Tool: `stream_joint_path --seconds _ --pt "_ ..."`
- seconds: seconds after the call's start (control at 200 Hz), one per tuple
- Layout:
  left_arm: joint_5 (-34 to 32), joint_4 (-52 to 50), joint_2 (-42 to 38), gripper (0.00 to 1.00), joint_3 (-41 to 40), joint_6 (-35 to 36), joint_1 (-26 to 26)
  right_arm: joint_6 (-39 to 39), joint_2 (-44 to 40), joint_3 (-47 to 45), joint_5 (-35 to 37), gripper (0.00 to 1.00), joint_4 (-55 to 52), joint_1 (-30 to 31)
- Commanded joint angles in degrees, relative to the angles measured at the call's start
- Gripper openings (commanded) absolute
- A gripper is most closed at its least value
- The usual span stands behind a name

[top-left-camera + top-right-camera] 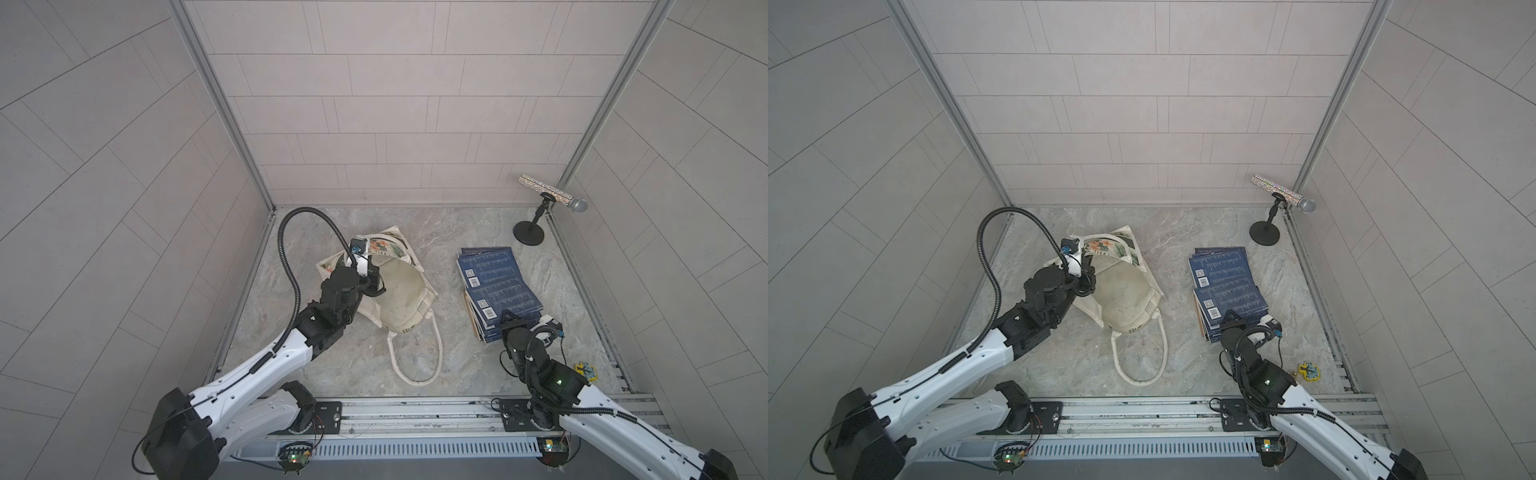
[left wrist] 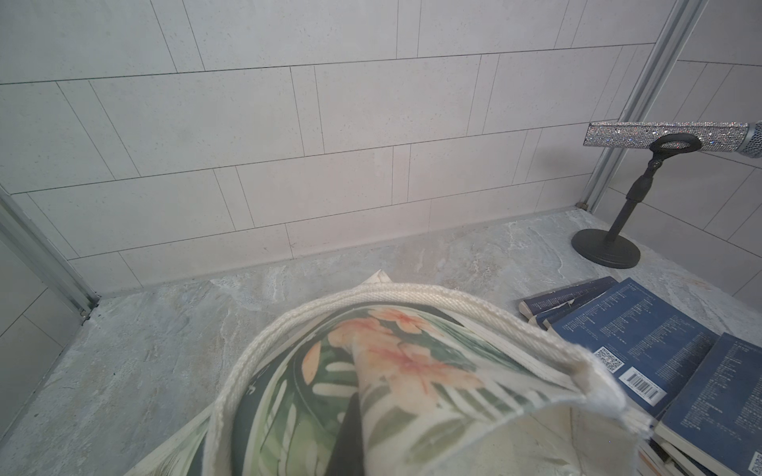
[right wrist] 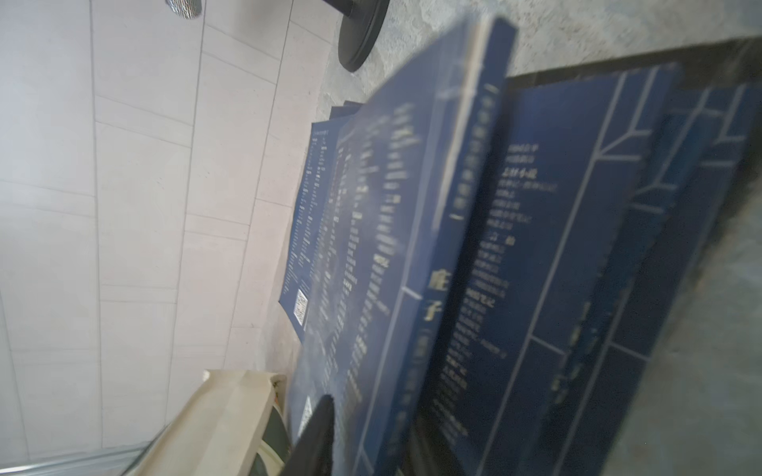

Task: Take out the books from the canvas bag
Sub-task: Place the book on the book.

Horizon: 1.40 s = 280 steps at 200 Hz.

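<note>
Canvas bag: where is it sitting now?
In both top views the canvas bag lies left of centre on the table, its rim gripped by the left gripper, books stacked to its right.

A robot test booth in a lab, not a lived-in room. Closed in on three sides by pale tile-patterned panels point(image 1: 395, 104) set in bare aluminium posts point(image 1: 223, 108), with a marble-look tabletop point(image 1: 457, 365) and two robot arms point(image 1: 257, 365) mounted on a metal rail point(image 1: 415, 409) along the near edge. Exposed wiring and small circuit boards point(image 1: 294, 457) with green lights by the rail, plus unrelated props: a canvas bag point(image 1: 399, 299), books point(image 1: 498, 282), a glittery microphone point(image 1: 534, 185) on a stand point(image 1: 528, 237).
</note>
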Motion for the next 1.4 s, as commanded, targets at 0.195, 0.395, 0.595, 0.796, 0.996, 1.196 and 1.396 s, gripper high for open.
stream_joint_path --seconds 0.195,0.395,0.595,0.796,0.996,1.196,1.396 --pt "0.2 3.3 -0.5 0.00 2.0 -0.3 0.3 3.0 -2.9 5.3 -1.8 0.78 -13.8 -0.1" --pt "0.3 3.1 -0.5 0.00 2.1 -0.3 0.3 -3.2 -2.5 9.9 -3.7 1.00 -19.7 -0.1" --pt "0.3 3.1 -0.6 0.00 2.1 -0.3 0.3 -12.4 -0.6 16.5 -6.2 1.00 -23.5 -0.1" --pt "0.1 1.8 -0.2 0.00 3.0 -0.9 0.0 -26.0 5.1 17.9 -17.0 1.00 -10.5 2.9" --pt "-2.5 -2.5 0.3 0.00 6.9 1.1 -1.5 -25.0 18.1 17.5 -10.5 1.00 0.8 18.1" --pt "-4.6 -6.1 1.0 0.00 10.8 0.5 -2.2 -22.3 30.2 19.3 -4.2 0.97 12.0 30.6" --pt "-6.3 -8.7 3.3 0.00 15.2 -0.5 -2.8 -18.8 43.9 19.7 -6.9 0.96 27.3 34.2"
